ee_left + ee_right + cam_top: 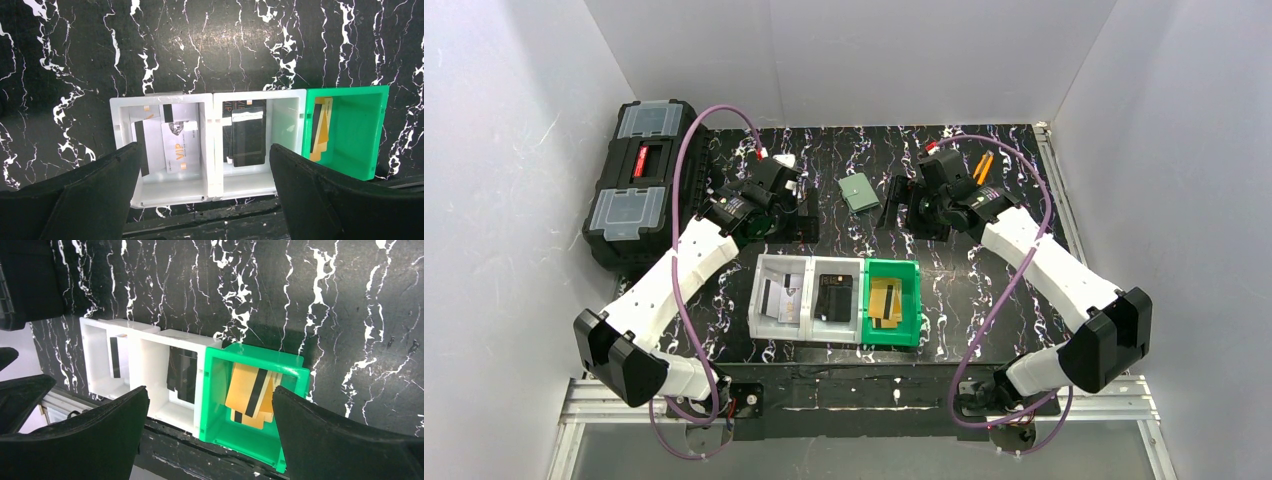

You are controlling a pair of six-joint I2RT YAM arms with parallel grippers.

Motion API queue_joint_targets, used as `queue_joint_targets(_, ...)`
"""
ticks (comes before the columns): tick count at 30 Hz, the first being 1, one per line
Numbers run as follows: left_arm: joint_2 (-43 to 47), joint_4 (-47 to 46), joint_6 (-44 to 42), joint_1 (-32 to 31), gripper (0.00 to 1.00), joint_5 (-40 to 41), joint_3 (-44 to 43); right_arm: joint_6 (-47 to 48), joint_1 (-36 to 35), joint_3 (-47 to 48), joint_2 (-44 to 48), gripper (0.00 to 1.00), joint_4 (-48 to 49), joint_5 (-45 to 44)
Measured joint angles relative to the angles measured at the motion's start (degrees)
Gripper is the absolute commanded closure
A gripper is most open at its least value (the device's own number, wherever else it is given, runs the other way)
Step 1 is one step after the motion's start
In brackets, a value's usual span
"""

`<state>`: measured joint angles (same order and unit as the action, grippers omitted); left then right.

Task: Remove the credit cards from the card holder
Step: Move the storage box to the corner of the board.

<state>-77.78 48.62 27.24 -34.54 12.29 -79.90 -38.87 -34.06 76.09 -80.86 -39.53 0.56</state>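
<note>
**Asker:** Where is the card holder?

**Describer:** The card holder (860, 192), a small grey-green square, lies flat on the black, white-veined worktop (844, 150) toward its far side. It sits between the wrists of the left arm (674, 275) and the right arm (1044, 260), touching neither. It looks folded shut.

**Asker:** And the jaws?

**Describer:** The left jaws and the right jaws both stand wide apart, with nothing between them.

**Asker:** Where are the credit cards?

**Describer:** Gold-orange credit cards (247, 390) with dark stripes lie loosely stacked in a green bin (255, 357) near the worktop's front edge. Two white bins stand side by side against its left wall. The middle bin (285, 125) holds dark cards (247, 137). The left bin (160, 98) holds a pale card marked VIP (180, 147).

**Asker:** Anything else?

**Describer:** A black toolbox (639, 185) sits at the far left.
</note>
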Motion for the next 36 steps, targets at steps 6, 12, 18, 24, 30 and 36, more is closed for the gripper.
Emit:
queue_joint_targets(6,0.4,0.0,0.7,0.6,0.0,-1.5,0.4,-1.1,0.7,-1.7,1.2,0.0,-1.1,-1.8)
queue_joint_targets(12,0.3,0.5,0.9,0.9,0.0,-2.7,0.4,-3.1,3.7,-10.3,5.8,0.0,-2.0,-2.3)
queue_joint_targets(18,0.2,1.1,1.3,1.4,0.0,-4.0,0.4,-4.9,4.7,-18.6,9.2,0.0,-0.2,1.6)
queue_joint_targets(24,0.2,2.1,1.4,1.7,0.01,-4.2,0.4,-7.0,4.2,-22.7,7.3,0.0,5.4,8.3)
queue_joint_targets(30,-0.5,4.5,1.9,2.8,0.0,-3.9,0.1,-7.4,2.5,-22.2,1.0,0.0,9.1,10.2)
queue_joint_targets(36,-0.7,6.5,2.4,4.3,0.0,-3.8,-0.4,-7.0,-1.4,-15.5,-7.5,0.0,9.1,9.9)
